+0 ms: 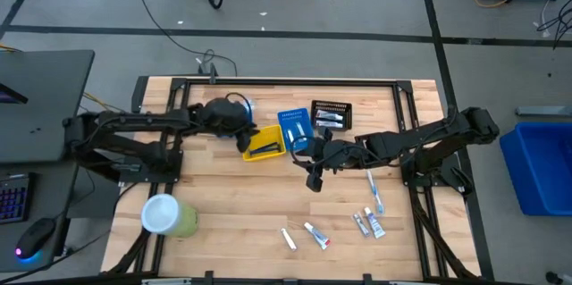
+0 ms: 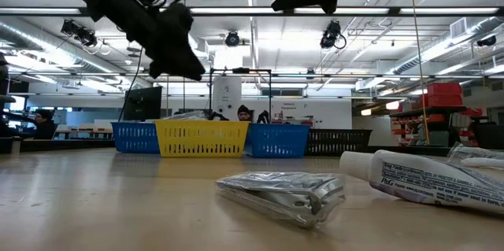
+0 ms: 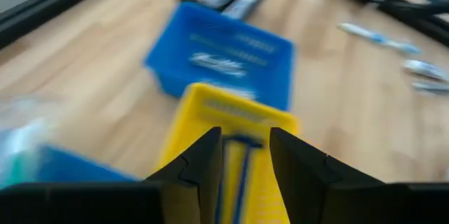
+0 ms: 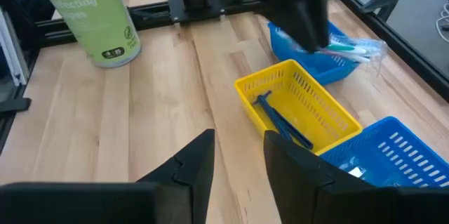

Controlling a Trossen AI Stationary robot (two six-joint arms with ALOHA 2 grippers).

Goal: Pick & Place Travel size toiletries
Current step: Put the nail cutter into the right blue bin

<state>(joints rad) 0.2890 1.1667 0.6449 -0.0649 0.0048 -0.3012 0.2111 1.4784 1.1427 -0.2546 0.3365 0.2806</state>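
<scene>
My left gripper (image 3: 245, 164) is open and empty, hovering over the yellow bin (image 1: 264, 145), where two dark blue razors lie on the floor. My right gripper (image 4: 238, 159) is open and empty too, above bare wood near the table's middle (image 1: 313, 178). Loose on the near right part of the table lie a toothbrush (image 1: 375, 191) and several small white tubes (image 1: 317, 236). Close to the low camera lie a wrapped razor (image 2: 283, 192) and a white tube (image 2: 425, 176). A packaged toothbrush (image 4: 351, 45) sits in the far blue bin.
A blue bin (image 1: 295, 129) and a black bin (image 1: 331, 115) stand beside the yellow one, and another blue bin (image 1: 243, 106) sits under the left arm. The green cylinder with a white lid (image 1: 165, 215) stands near the left front corner.
</scene>
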